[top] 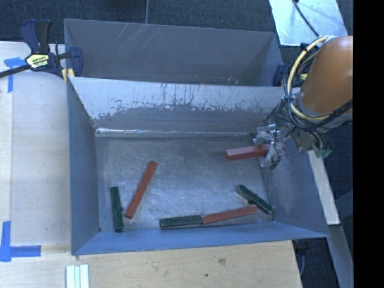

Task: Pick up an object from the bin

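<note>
Scuffed metal bin, matt red stick
</note>
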Motion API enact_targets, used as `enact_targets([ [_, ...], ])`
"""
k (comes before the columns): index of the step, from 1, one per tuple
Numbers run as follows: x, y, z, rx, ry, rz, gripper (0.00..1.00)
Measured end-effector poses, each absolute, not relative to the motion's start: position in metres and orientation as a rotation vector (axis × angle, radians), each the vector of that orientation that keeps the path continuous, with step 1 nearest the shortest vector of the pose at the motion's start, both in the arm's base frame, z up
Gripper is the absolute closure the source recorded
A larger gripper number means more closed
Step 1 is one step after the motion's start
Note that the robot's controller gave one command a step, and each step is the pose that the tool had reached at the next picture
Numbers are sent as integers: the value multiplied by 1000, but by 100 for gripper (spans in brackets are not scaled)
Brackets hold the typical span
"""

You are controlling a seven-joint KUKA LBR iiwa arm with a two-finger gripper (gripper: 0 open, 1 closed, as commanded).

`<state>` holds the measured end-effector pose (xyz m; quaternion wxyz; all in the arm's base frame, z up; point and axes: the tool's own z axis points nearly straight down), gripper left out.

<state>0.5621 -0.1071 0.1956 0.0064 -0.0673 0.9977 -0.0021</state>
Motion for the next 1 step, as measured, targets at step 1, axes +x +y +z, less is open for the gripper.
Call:
enact_targets([
  [1, 580, -125, 339, -245, 3118, -7, 100],
])
